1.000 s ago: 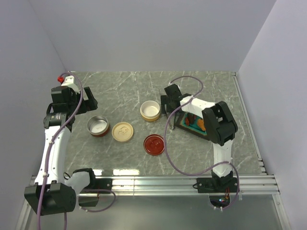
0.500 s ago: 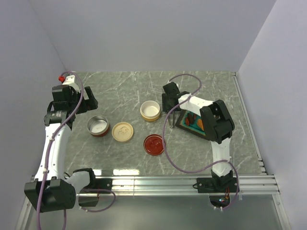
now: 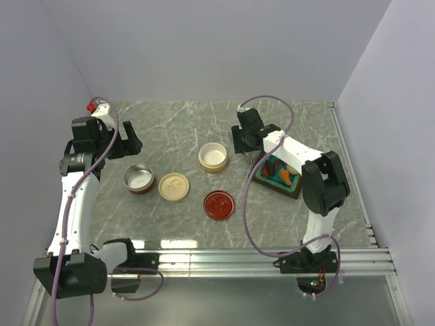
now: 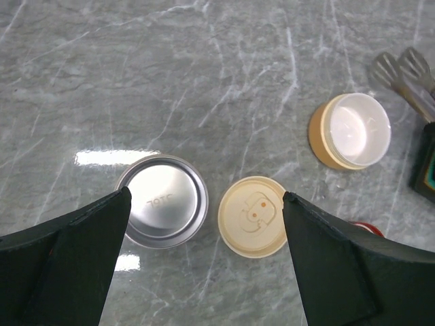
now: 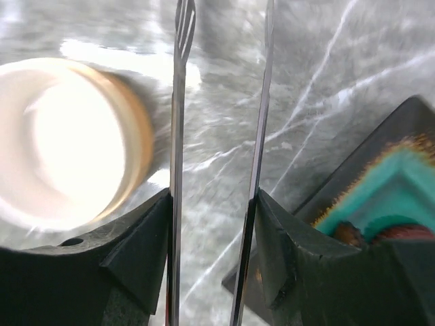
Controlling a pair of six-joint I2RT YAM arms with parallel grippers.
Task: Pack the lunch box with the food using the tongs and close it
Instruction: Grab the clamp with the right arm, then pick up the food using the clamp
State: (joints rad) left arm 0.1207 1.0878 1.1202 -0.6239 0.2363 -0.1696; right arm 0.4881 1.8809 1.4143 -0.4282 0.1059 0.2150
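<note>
Right gripper (image 5: 212, 224): partly closed, gripping the tongs (image 5: 179, 136), their tips pointing between cream tub (image 5: 61, 142) and dark tray (image 5: 343, 182). Left gripper (image 4: 205, 197): spread wide, holding nothing, hovering above steel tin (image 4: 163, 200) and cream lid (image 4: 253, 216).

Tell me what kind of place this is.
Probably a lab robot cell, not a kitchen: a left arm and right arm bolted to a metal rail, and blank walls boxing in a marble-patterned table.
</note>
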